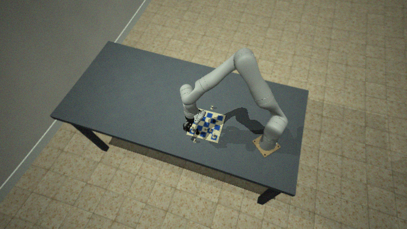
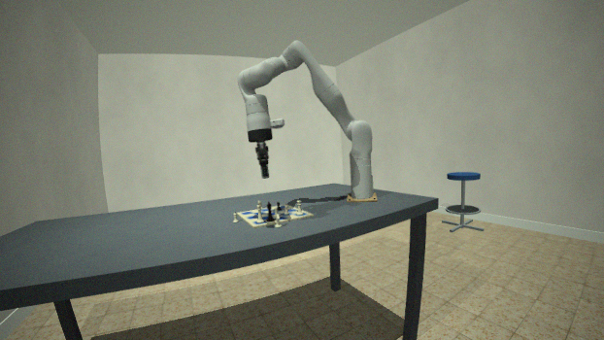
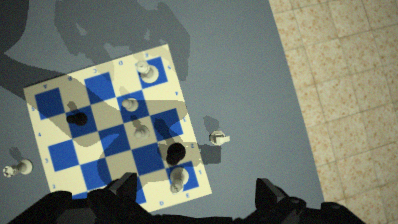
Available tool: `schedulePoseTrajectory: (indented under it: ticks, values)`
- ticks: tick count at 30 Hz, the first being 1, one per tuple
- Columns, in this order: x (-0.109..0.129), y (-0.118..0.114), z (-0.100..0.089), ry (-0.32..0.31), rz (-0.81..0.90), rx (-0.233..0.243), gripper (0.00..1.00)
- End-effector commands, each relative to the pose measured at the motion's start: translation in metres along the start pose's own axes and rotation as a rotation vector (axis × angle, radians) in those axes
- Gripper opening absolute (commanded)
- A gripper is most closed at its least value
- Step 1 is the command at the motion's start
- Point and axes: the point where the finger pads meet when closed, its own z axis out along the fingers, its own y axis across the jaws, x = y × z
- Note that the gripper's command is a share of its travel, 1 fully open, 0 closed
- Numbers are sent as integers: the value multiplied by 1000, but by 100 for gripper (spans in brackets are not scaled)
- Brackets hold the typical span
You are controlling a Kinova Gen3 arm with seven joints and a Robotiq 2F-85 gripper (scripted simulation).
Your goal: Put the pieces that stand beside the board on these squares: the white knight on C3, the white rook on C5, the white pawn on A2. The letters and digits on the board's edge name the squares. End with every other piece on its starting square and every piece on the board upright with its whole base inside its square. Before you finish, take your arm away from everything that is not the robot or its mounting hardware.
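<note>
The small blue-and-cream chessboard [image 3: 117, 125] lies on the dark table; it also shows in the top view [image 1: 206, 125] and the exterior view [image 2: 273, 215]. Several white pieces and two black pieces [image 3: 77, 118] [image 3: 175, 151] stand on it. One white piece [image 3: 218, 138] stands off the board by its right edge, another [image 3: 17, 169] off its left edge; I cannot tell their kinds. In the overhead view, white pieces stand beside the board at the far side [image 1: 212, 106] and the near side [image 1: 195, 140]. My gripper [image 3: 196, 189] [image 2: 264, 171] is open and empty, high above the board's edge.
The table's edge and the tiled floor [image 3: 345, 100] lie to the right in the wrist view. The arm's base [image 1: 266, 146] is bolted to the table right of the board. A blue stool [image 2: 462, 199] stands on the floor away from the table.
</note>
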Motion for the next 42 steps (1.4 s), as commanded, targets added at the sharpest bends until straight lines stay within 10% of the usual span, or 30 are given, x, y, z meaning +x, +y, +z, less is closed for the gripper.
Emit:
schedulePoseTrajectory:
  ticks: [1,42]
  values:
    - [5,5,-2,-7,-19,1,100]
    - [27,31,-1,-63,-155,6,100]
